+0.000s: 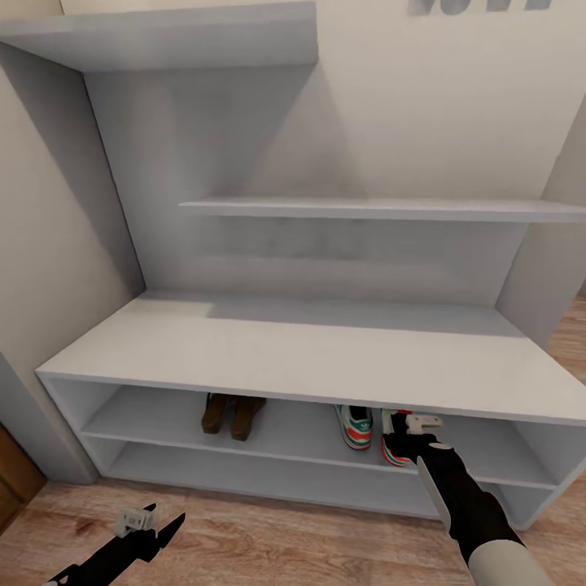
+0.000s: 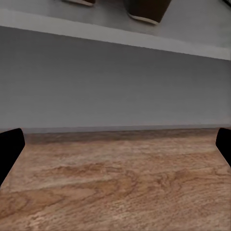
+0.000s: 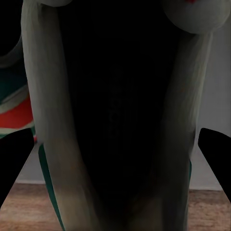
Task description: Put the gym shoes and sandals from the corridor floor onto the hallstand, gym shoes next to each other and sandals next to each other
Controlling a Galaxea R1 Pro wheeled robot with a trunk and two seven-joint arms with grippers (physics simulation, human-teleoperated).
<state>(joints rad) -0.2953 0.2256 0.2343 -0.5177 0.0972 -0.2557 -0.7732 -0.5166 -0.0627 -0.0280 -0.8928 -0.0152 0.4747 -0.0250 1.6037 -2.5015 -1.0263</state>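
Both dark brown sandals (image 1: 233, 413) lie side by side on the upper tier of the pale grey hallstand (image 1: 325, 350), left of centre; their ends show in the left wrist view (image 2: 144, 9). One gym shoe (image 1: 356, 426) stands on the same tier to the right. Right beside it is the second gym shoe (image 1: 396, 452), at the tier's front edge. My right gripper (image 1: 413, 423) is open, its fingers reaching in on either side of this shoe. The right wrist view shows that shoe's dark opening (image 3: 115, 120) up close between the spread fingertips (image 3: 214, 159). My left gripper (image 1: 150, 525) hangs open and empty over the corridor floor (image 1: 268, 545).
The hallstand's lower tier (image 1: 268, 476) and flat top are bare. Two staggered wall shelves (image 1: 382, 209) rise above it. A beige wall (image 1: 41, 244) closes the left side. Wood floor runs along the front and to the right.
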